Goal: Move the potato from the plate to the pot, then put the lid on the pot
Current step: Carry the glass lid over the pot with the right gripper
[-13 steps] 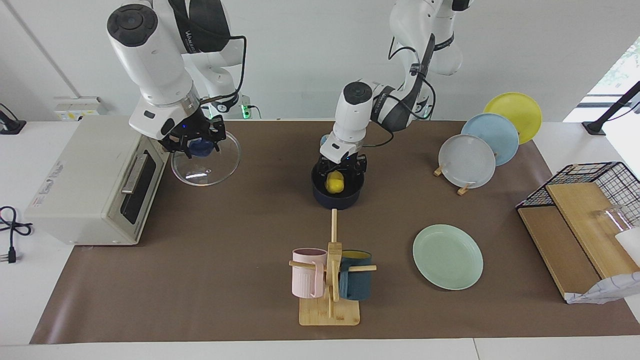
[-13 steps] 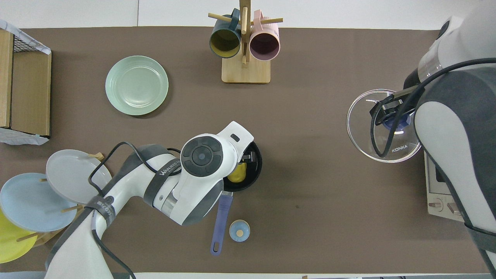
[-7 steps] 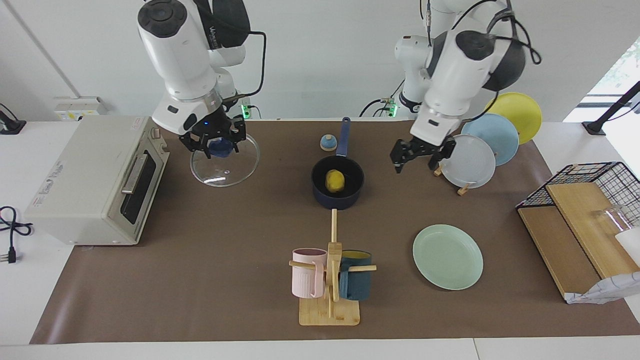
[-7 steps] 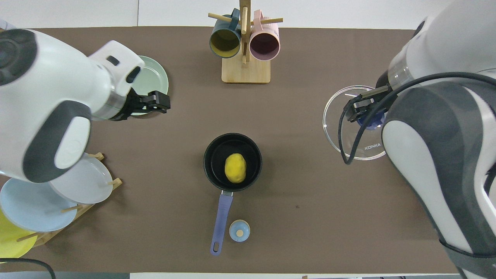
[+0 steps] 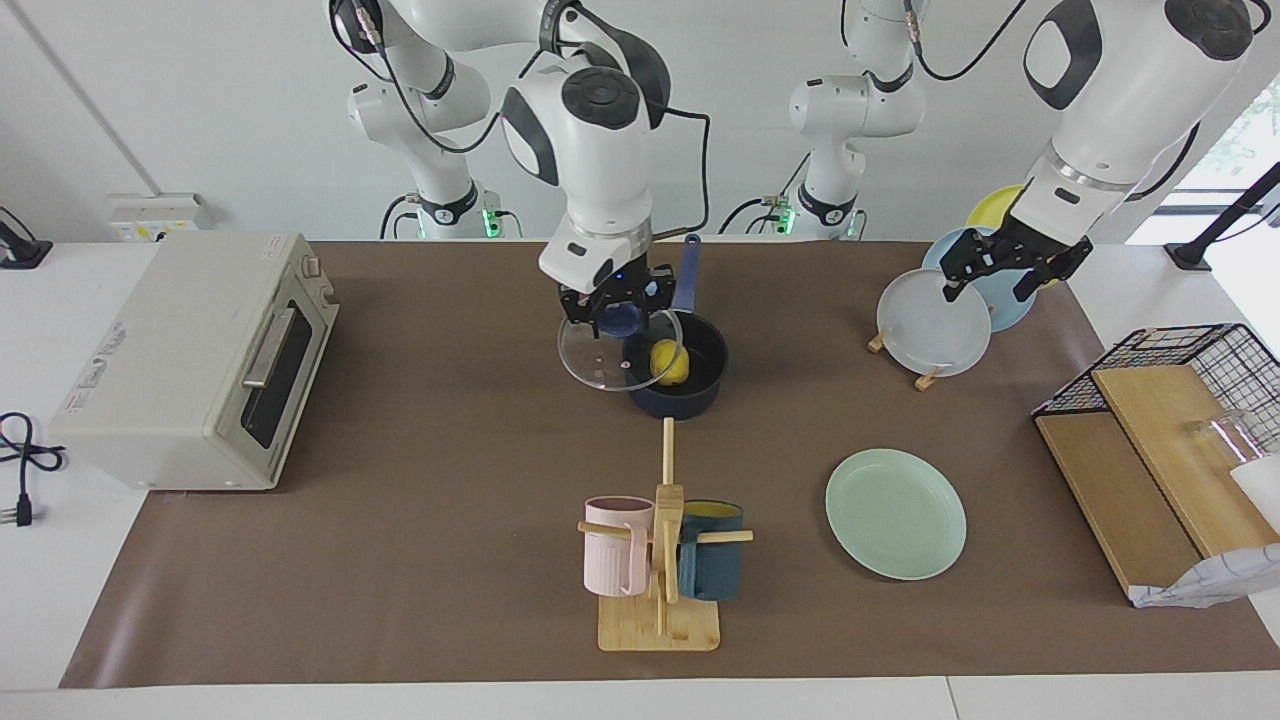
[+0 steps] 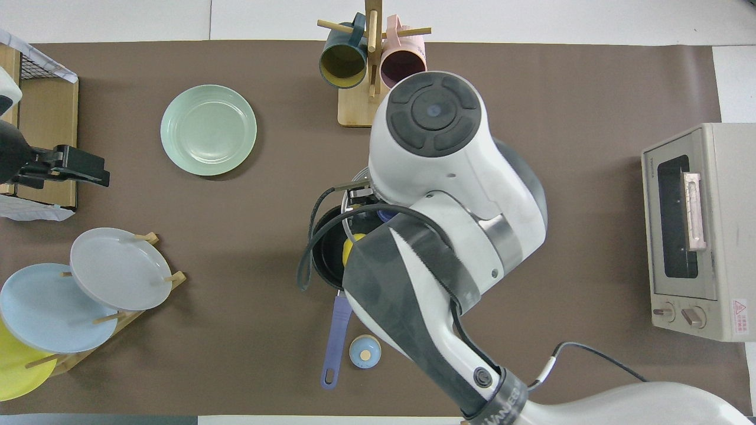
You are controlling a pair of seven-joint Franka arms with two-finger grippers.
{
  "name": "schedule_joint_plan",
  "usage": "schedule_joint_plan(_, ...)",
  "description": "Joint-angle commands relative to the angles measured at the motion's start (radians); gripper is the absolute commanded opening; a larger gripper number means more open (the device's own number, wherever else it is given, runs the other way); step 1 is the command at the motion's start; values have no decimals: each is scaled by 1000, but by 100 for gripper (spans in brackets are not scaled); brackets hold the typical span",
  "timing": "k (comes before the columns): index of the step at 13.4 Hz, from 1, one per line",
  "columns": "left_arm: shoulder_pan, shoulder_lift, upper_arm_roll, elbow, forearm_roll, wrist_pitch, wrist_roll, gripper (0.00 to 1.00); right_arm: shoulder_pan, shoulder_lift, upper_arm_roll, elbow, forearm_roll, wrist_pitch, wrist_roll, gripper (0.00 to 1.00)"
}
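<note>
**A:** Glass lid (image 5: pixel 618 352) is hanging tilted over the pot's (image 5: pixel 690 398) rim, your right gripper (image 5: pixel 622 318) pinching its blue knob.

**B:** Yep, potato (image 5: pixel 669 362) is sitting in the pot. Your left gripper (image 5: pixel 1005 268) is hovering spread wide, empty, near the plate rack (image 5: pixel 905 355).

Two robot arms are showing over the table. One potato (image 5: pixel 669 362) is sitting in one pot (image 5: pixel 676 378), and one glass lid (image 5: pixel 619 350) is hanging there. Four plates are lying or standing about: one mint-green plate (image 5: pixel 895 513), one white (image 5: pixel 932 322), one light blue (image 5: pixel 1003 290), one yellow (image 5: pixel 1000 204). Two mugs, one pink (image 5: pixel 615 545) and one dark teal (image 5: pixel 712 564), are hanging on one wooden stand (image 5: pixel 660 625). One toaster oven (image 5: pixel 190 360), one bell (image 6: pixel 364 351) and one wire basket (image 5: pixel 1180 360) are standing by.
</note>
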Motion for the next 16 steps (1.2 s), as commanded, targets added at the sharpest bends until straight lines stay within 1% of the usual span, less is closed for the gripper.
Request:
schedule_joint_plan(1,2,-11,-12,8,37,-78,11,100,38,32,2,-6,-25,61,77,0)
schedule_joint_plan(3,-3,-22,-15,5,35,-75,9,100,48,42,4,-64,-26,117,103,0)
schedule_joint_plan(5,-6,-24,-15,7,34,-78,9,100,49,17,4,-136,-26,154,126,0)
schedule_joint_plan(6,-9,-39,-15,-4,35,-73,-1,100,54,10,4,-159,-26,170,128,0)
schedule_joint_plan(8,-9,-76,-15,-25,35,-76,-3,100,71,-3,4,-190,-26,193,138,0)
schedule_joint_plan(10,-7,-76,-17,-27,34,-64,-8,100,87,-9,6,-204,-26,201,168,0)
schedule_joint_plan(13,3,-76,-17,-29,32,-11,-12,100,90,-33,4,-274,-26,265,168,0)
schedule_joint_plan(16,8,-76,-17,-30,28,-7,-12,100,92,-33,6,-285,-26,274,169,0)
